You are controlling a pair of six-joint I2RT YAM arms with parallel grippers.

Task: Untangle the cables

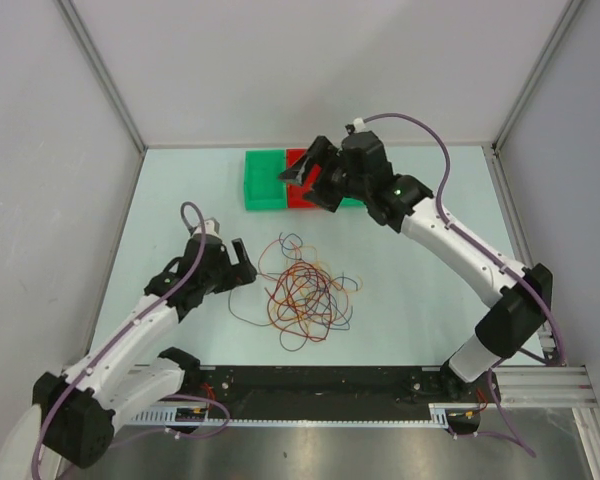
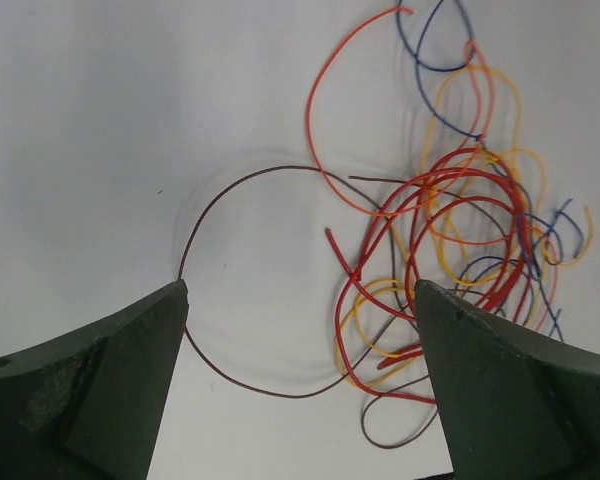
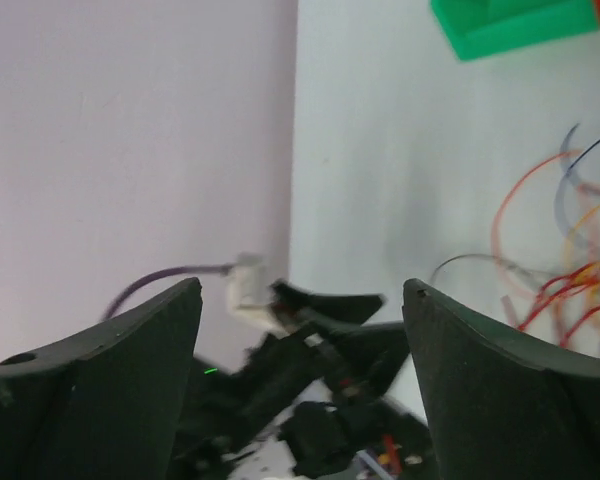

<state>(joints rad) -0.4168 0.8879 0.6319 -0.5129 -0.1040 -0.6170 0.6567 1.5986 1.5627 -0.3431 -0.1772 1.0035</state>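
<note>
The cables [image 1: 305, 292] lie in one loose tangle of red, orange, yellow, blue and brown loops at the table's middle. My left gripper [image 1: 248, 262] is open and empty, just left of the tangle. In the left wrist view its gripper [image 2: 300, 300] straddles a brown loop [image 2: 270, 168] that sticks out to the left, while the red and yellow loops [image 2: 450, 230] lie by the right finger. My right gripper [image 1: 302, 185] is open and empty, raised over the coloured bins behind the tangle. In the right wrist view [image 3: 302, 290] it faces the left arm, with cable ends [image 3: 560, 280] at the right edge.
A green bin [image 1: 265, 180] and a red bin [image 1: 298, 195] stand side by side at the back of the table; the green one shows in the right wrist view [image 3: 510, 25]. Grey walls enclose the table on the left, back and right.
</note>
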